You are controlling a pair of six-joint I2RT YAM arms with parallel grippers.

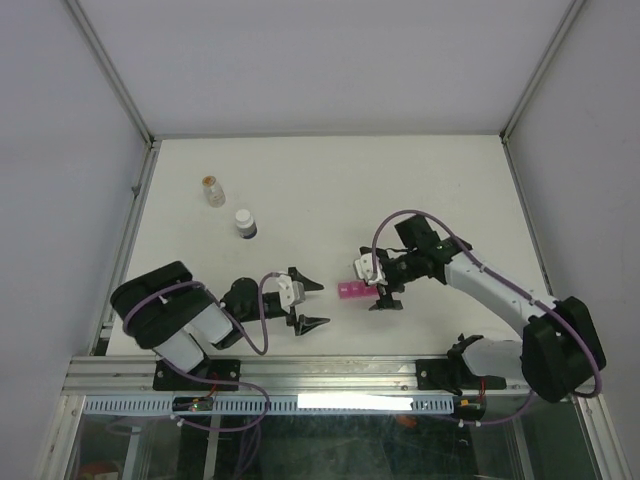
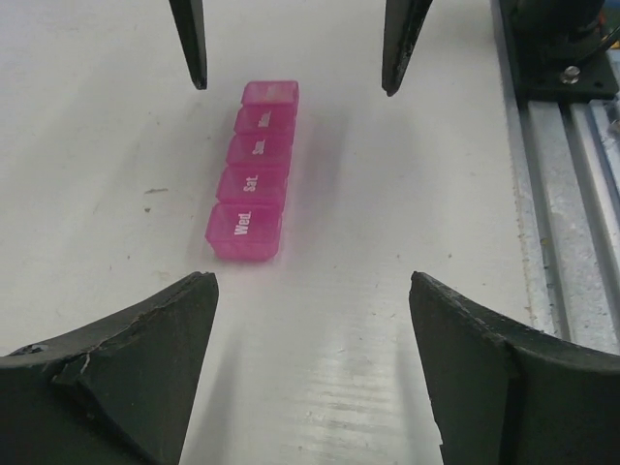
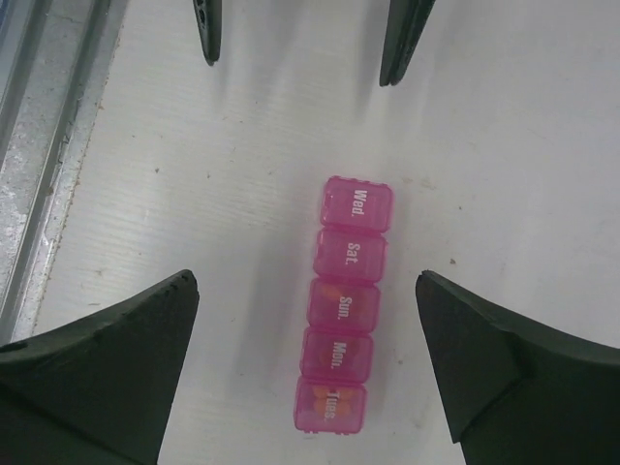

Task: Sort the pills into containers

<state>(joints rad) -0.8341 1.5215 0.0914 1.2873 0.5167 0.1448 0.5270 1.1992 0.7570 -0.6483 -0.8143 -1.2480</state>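
**Top external:** The pink organiser strip (image 1: 354,290) lies flat on the bench (image 1: 300,170), between your two hands. It sits at 3 o'clock from the left hand (image 1: 320,304), which is spread and apart from it. The right hand (image 1: 370,286) hangs over its 3 o'clock end. The two bottles (image 1: 246,223) stand close together, at 11 o'clock.

**Left wrist:** The fingers are wide and the strip is at 12 o'clock, untouched. Lids read "Wed.", "Sat.", "Sun."; the farther ones are blurred.

**Right wrist:** The fingers are spread either side of the strip, pinching nothing. Lids read "Wed.", "Sat.", "Sun.", "Mon.", "Tues.", and all look shut.

**Risks:** Your hands face each other closely, so advancing both could make them clash. The strip looks light, so prying a lid one-handed may skid or flip it.
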